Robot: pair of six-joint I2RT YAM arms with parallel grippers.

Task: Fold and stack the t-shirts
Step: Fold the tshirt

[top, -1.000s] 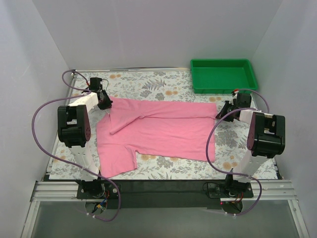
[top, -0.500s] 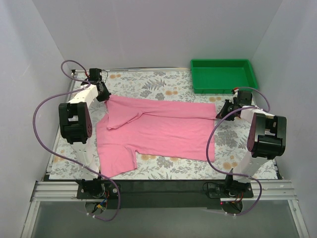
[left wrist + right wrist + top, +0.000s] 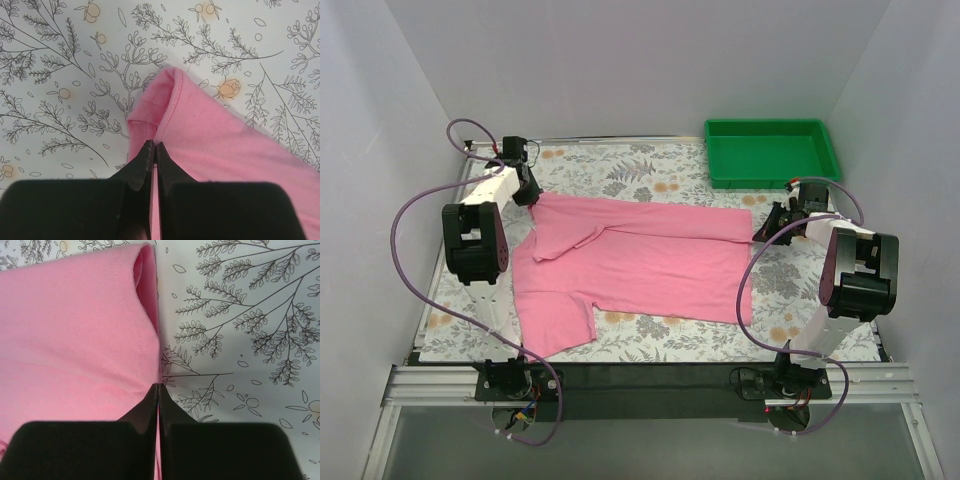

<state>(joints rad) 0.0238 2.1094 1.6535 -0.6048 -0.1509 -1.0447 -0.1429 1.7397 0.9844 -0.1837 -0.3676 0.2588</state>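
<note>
A pink t-shirt (image 3: 640, 262) lies spread across the floral table, its far half folded over. One sleeve sticks out toward the near left. My left gripper (image 3: 532, 197) is shut on the shirt's far left corner; in the left wrist view the jaws (image 3: 153, 149) pinch the pink hem (image 3: 172, 107). My right gripper (image 3: 768, 226) is shut on the shirt's far right corner; in the right wrist view the jaws (image 3: 158, 388) pinch the edge of the pink fabric (image 3: 75, 325).
A green plastic tray (image 3: 772, 152) stands at the far right of the table, behind the right gripper. White walls close in the table on the left, right and back. Purple cables loop off both arms.
My left gripper has moved toward the far left with the shirt corner, drawing the fold out flatter. The right gripper has shifted only slightly.
</note>
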